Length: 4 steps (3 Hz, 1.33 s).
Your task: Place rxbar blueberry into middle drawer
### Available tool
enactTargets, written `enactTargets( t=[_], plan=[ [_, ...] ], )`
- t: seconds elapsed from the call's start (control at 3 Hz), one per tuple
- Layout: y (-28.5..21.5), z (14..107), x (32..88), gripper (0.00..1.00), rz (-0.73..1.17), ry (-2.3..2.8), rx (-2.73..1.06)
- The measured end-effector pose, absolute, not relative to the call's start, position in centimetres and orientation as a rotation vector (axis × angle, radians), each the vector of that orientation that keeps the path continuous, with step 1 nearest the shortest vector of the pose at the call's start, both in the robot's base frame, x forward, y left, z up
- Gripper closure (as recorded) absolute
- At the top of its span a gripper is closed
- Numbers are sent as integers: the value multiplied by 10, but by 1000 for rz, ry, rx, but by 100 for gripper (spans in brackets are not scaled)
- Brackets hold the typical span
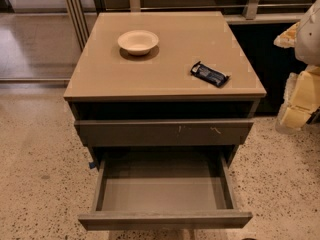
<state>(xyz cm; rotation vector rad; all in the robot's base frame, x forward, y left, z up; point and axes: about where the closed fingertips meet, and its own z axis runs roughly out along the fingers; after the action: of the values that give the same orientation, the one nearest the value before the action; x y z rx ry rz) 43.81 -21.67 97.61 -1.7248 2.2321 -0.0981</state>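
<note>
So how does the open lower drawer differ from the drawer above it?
The middle drawer is pulled far out, its bare grey floor showing; the upper drawer sticks out only slightly, inside hidden. The middle drawer's front is plain; the upper drawer's carries small pale scratch marks. Both are wide and grey-brown. The gripper is at the view's right edge, apart from both drawers.

Gripper (pixel 298 100) at right edge, partly cropped

Office-like, terrazzo floor (pixel 35 154), gripper (pixel 296 106) at right
</note>
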Motion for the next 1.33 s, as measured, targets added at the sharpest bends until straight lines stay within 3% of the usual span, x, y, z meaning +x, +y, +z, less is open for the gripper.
enactTargets(
  t=[0.67,1.33],
  plan=[
    [-218,971,459,0,-65,2229,-1641],
    [-202,953,559,0,1,2152,-1342]
  ],
)
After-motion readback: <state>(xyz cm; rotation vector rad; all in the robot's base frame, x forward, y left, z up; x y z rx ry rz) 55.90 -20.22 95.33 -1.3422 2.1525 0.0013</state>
